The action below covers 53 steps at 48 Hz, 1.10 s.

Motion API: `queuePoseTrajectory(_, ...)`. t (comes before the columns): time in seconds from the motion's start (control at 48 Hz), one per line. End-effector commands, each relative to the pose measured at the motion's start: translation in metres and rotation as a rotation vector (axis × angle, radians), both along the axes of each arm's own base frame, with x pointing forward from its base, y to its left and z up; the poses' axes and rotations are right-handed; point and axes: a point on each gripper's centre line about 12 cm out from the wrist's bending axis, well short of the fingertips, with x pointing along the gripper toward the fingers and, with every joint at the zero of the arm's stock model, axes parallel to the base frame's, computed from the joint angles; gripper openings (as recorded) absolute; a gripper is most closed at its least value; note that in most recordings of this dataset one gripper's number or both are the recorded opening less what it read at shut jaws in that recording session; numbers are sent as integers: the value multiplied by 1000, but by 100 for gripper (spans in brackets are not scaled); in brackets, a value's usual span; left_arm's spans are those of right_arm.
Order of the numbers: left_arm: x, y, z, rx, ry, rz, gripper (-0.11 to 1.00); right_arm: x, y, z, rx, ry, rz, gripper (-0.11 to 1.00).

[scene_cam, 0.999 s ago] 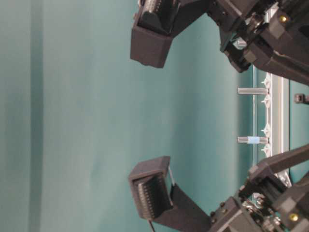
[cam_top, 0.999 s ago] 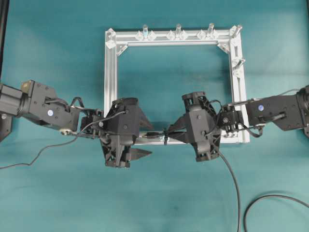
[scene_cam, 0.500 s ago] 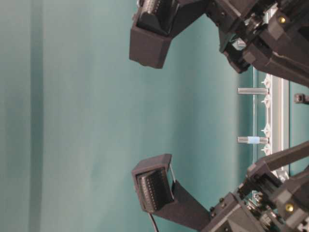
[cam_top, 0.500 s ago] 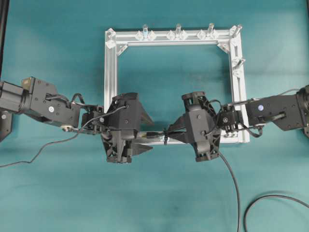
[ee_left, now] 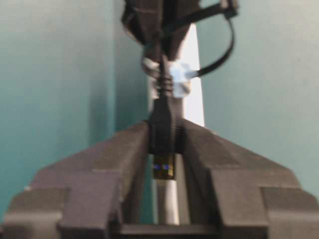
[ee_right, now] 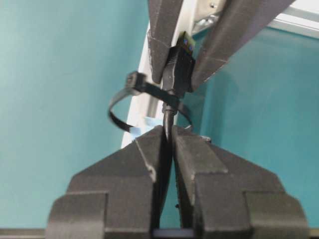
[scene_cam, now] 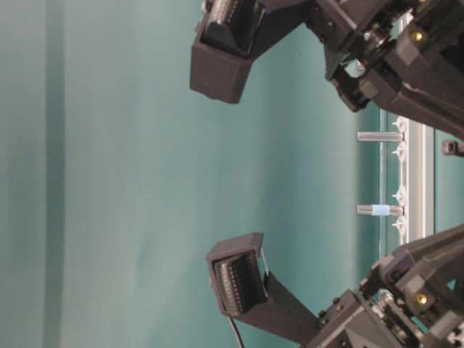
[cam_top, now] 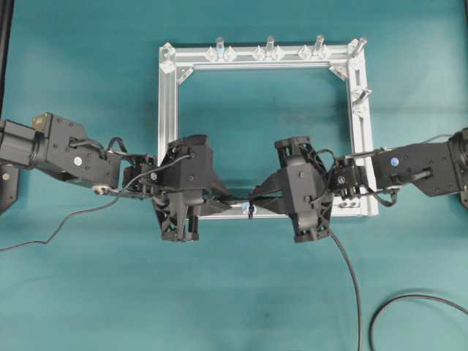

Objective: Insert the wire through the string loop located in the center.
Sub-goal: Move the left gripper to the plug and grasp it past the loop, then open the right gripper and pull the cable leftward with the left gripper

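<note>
black wire between both end effectors

Table cloth is flat teal, no pattern. Frame is bare silver aluminium; its pegs are silver too, one with a pale blue band. My left gripper and right gripper are matte black, ribbed black pads. The wire is black, its plug black with a yellowish metal tip. String loop is black, pale blue spot under it.
</note>
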Motion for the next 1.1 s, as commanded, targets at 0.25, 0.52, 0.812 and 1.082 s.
queuePoseTrajectory(0.25,3,-2,11,0,-34,-6,20,6,2,13,4,-49,5,7)
queuePoseTrajectory(0.52,3,-2,13,0,-38,-8,20,6,2,12,4,-47,5,7)
queuePoseTrajectory(0.812,3,-2,13,-2,-38,-7,20,3,2,9,4,-21,3,8)
queuePoseTrajectory(1.082,3,-2,13,-3,-40,-6,20,4,2,12,7,-24,1,59)
